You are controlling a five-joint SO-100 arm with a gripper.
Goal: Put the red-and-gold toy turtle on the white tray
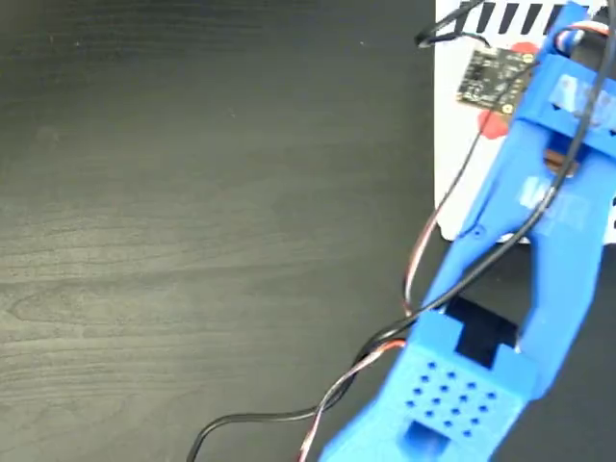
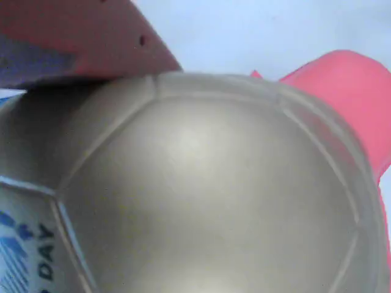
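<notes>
Your small rubbery toy turtle (image 2: 208,195), smooth gold domed shell with coral-red limbs, sits over the flat white tray (image 1: 457,183) at the far right, under the blue plastic arm. Expect it light, slightly squashy and slick; grip across the shell's sides. I cannot tell how the gripper's jaws stand.

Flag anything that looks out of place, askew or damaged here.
Nothing stands out. The red-and-gold toy turtle fills the wrist view, shell intact; in the fixed view the blue arm reaches over the white tray, hiding most of the turtle.
</notes>
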